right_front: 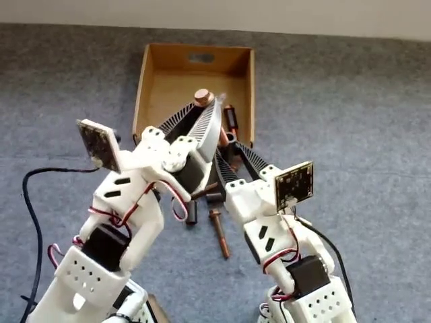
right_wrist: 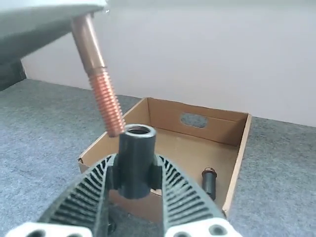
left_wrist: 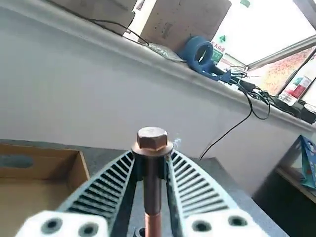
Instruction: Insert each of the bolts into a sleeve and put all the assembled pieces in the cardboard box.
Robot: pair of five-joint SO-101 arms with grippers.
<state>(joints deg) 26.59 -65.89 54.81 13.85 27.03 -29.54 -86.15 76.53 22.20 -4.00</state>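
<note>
The left gripper is clamped on a copper bolt, hex head sitting just past the fingertips and shank running back between the closed fingers. The right gripper is closed around a black sleeve, held upright with its open mouth up. The bolt's threaded end slants down to the sleeve's rim (contact cannot be told). Behind them the cardboard box holds one assembled piece. Another bolt lies loose on the grey table.
</note>
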